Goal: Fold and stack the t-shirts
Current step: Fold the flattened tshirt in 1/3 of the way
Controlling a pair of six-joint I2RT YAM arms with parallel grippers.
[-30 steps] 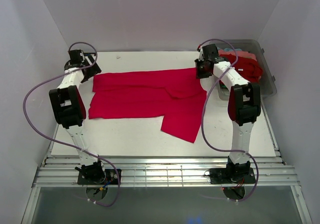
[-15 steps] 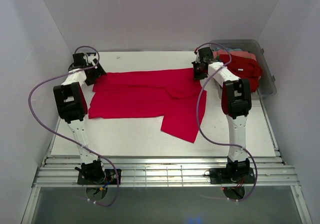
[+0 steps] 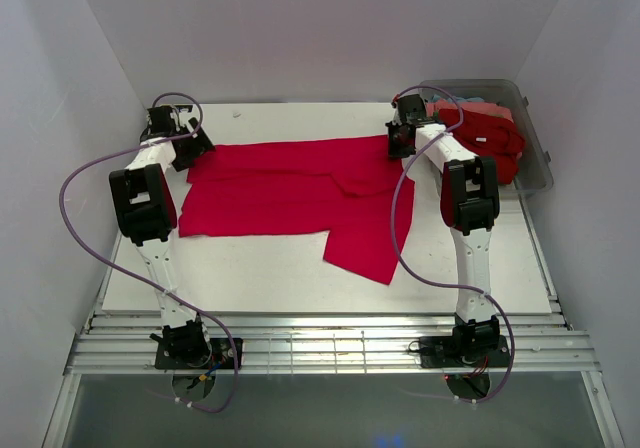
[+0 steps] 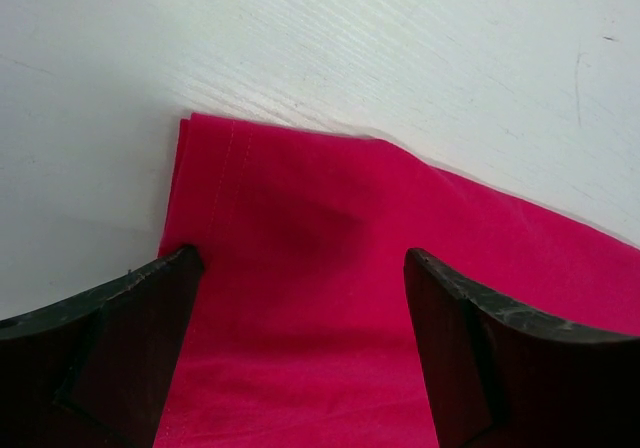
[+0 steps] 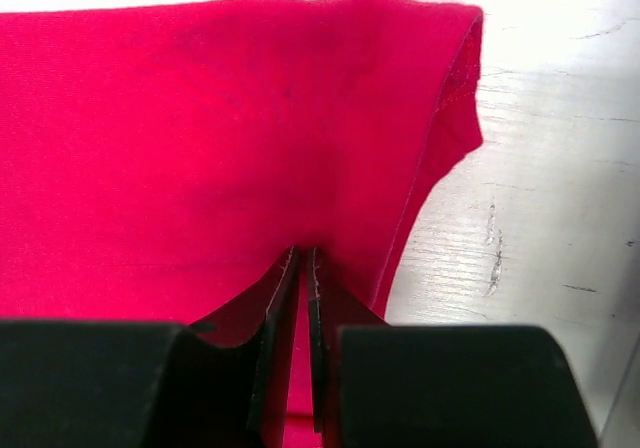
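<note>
Right end effector (image 5: 303,258) pinched on far-right corner of crimson t-shirt (image 3: 290,183), left end effector (image 4: 302,263) agape astride its far-left corner, garment spread on worktop (image 3: 260,273); step: gripping for fold; next, probably: left closes, both draw nearward.

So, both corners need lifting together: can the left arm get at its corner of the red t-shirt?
Probably yes. The left gripper is open, its fingers straddling the red t-shirt at its corner, which lies flat on the table with nothing over it.
</note>
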